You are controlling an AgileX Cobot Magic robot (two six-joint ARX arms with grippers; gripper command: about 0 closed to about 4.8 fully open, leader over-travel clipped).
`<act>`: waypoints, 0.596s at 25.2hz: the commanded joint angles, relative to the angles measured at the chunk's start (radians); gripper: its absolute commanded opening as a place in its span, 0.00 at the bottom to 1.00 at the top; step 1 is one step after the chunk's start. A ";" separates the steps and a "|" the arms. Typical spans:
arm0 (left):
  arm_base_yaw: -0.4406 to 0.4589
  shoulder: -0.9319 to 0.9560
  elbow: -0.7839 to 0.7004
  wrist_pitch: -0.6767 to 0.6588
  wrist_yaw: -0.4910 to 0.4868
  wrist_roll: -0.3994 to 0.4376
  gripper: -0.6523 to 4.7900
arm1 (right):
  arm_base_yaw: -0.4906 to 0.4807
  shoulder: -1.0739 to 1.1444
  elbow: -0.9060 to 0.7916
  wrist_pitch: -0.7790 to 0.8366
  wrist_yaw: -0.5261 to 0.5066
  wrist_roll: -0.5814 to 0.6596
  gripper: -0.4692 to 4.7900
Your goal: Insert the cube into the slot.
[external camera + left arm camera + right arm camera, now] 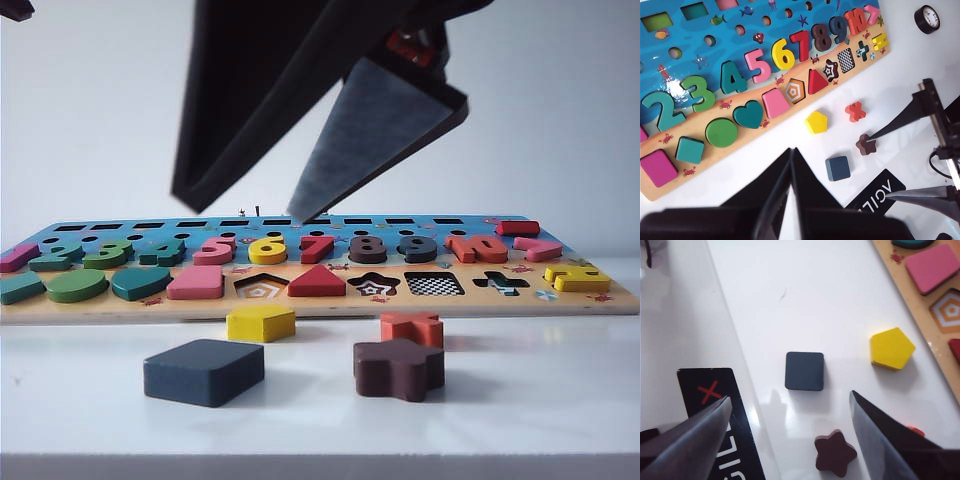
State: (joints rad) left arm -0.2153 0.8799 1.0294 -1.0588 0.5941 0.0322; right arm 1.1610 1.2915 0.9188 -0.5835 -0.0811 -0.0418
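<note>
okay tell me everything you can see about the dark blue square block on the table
The cube is a flat, dark navy square block with rounded corners and a matte, painted-wood look. It lies flat on the white table, in front of the puzzle board and outside it, apart from the yellow pentagon and the brown star. Nothing touches it. The right end effector hangs open above the table near it.

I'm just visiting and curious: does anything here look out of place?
Yes. Four pieces lie loose on the table, off the puzzle board: blue cube, yellow pentagon, brown star, orange cross. Their recesses sit empty.
</note>
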 commanded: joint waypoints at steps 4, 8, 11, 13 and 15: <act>0.000 0.000 0.007 0.013 0.004 0.005 0.15 | 0.008 0.059 0.004 0.060 -0.024 -0.018 0.89; 0.000 0.000 0.007 0.013 0.004 0.005 0.15 | 0.011 0.087 0.004 0.084 -0.014 -0.008 0.84; 0.000 0.000 0.007 0.014 0.004 0.005 0.15 | 0.013 0.111 0.004 0.093 0.008 0.003 0.84; 0.000 0.000 0.007 0.014 0.004 0.005 0.15 | 0.013 0.123 0.004 0.097 0.034 0.026 0.84; 0.000 0.000 0.007 0.014 0.004 0.005 0.15 | 0.013 0.127 0.004 0.101 0.042 0.046 0.84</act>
State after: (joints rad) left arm -0.2153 0.8799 1.0294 -1.0588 0.5938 0.0322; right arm 1.1717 1.4193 0.9188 -0.5037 -0.0563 -0.0212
